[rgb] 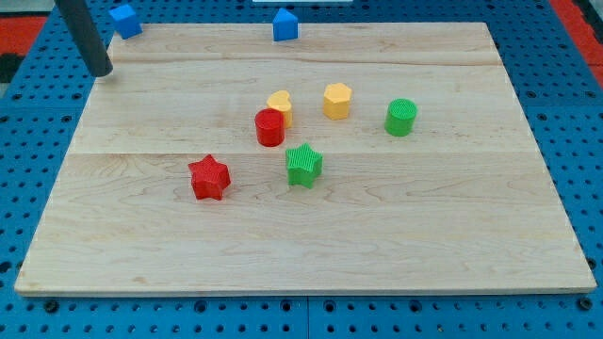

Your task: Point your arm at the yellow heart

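The yellow heart (280, 102) sits near the middle of the wooden board, touching the red cylinder (269, 127) just below it. My tip (102, 71) is at the board's top left edge, far to the left of the yellow heart and apart from every block. The dark rod rises from it toward the view's top left.
A yellow hexagon (337, 100) and a green cylinder (400, 117) lie right of the heart. A green star (303, 165) and a red star (209, 178) lie below. Two blue blocks (124, 20) (285, 24) sit at the top edge. The board (377, 245) rests on a blue pegboard.
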Controlling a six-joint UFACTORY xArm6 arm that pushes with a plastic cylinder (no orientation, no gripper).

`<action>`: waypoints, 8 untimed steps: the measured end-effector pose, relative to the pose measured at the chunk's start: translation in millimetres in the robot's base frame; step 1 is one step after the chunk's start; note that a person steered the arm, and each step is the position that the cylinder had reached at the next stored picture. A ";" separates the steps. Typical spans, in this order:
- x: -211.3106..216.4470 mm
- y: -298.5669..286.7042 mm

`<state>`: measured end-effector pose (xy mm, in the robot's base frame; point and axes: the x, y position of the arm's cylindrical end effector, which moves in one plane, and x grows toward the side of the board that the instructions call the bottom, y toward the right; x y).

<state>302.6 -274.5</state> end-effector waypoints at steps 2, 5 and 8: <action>44.2 34.4; 76.5 144.5; 68.7 199.0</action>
<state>371.3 -75.5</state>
